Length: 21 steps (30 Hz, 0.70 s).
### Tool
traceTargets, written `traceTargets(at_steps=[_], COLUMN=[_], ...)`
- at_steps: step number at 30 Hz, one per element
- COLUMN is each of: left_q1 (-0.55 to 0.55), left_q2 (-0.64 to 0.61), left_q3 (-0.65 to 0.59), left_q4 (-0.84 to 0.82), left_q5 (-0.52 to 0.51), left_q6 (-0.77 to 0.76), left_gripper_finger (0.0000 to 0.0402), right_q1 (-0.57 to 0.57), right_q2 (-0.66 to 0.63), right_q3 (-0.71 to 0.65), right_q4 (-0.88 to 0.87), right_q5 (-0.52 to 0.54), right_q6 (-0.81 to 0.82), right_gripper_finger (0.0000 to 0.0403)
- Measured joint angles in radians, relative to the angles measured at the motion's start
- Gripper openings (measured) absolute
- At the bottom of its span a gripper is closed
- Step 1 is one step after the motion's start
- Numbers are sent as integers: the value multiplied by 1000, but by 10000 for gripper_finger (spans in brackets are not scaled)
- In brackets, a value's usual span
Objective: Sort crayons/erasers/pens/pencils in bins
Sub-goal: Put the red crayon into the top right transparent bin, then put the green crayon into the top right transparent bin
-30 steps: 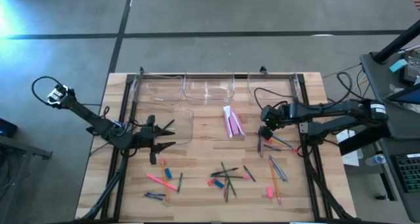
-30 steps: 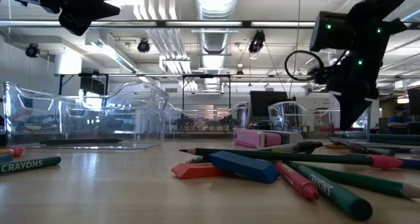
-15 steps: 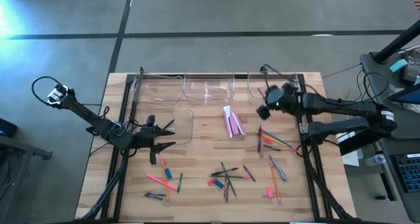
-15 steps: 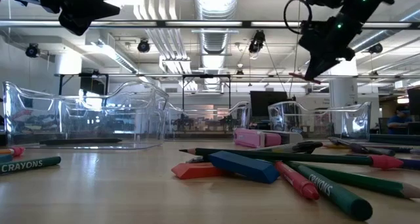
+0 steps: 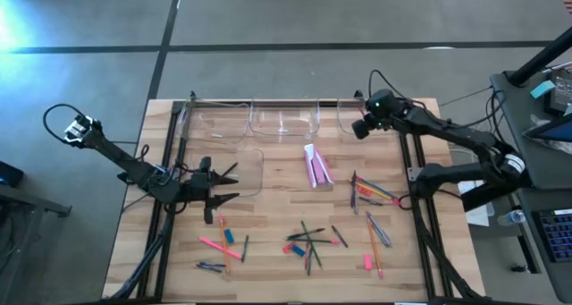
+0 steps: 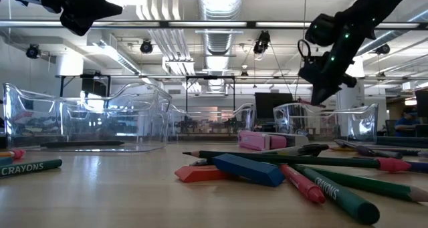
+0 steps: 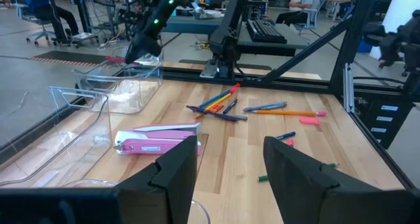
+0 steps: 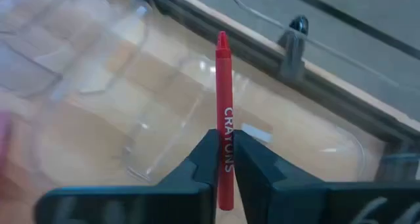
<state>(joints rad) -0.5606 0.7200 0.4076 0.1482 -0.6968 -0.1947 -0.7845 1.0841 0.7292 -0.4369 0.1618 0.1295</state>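
Since a second ago, the right gripper (image 5: 359, 129) has been travelling from beside the loose pile of sticks up to the far right bin (image 5: 368, 119) along the table's back rail, while the left gripper (image 5: 225, 184) has not shifted.

From above, the right gripper is hanging over the far right bin's near left corner. The left gripper is waiting well to the left of that bin, above a clear bin (image 5: 246, 173) at the table's left side, its fingers spread and holding nothing. A pink stapler (image 5: 316, 166) is lying between the two grippers, nearer the far right bin. Pens, pencils and crayons are lying scattered toward the front edge, with a pink eraser (image 5: 367, 263) among them, well in front of the far right bin.

At table height, the right gripper (image 6: 319, 96) is hovering just above the far right bin's (image 6: 328, 122) rim. A blue eraser (image 6: 247, 169) is resting on a red one (image 6: 202, 174) close to the camera.

Past the left gripper's (image 7: 231, 166) parted fingers, the pink stapler (image 7: 157, 141) is lying near the far right bin (image 7: 125, 86), with the right arm above that bin.

At the right wrist, the right gripper (image 8: 222, 159) is pinching a red crayon (image 8: 223, 119) labelled CRAYONS, poised over the far right bin (image 8: 164, 129).
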Motion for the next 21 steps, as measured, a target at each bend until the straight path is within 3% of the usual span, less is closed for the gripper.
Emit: traceTargets(at_steps=[10, 16, 21], left_q1=[0, 0, 0], left_q2=[0, 0, 0], left_q3=[-1, -1, -1], left_q4=[0, 0, 0], left_q5=[0, 0, 0], left_q6=[-2, -3, -4], left_gripper_finger=[161, 161, 161], right_q1=[4, 116, 349], right_q2=[-84, -244, -369], right_q3=[55, 48, 2], right_q4=[-68, -68, 1], right_q5=[-33, -233, -241], right_q6=[-38, 37, 90], right_gripper_finger=[163, 169, 156])
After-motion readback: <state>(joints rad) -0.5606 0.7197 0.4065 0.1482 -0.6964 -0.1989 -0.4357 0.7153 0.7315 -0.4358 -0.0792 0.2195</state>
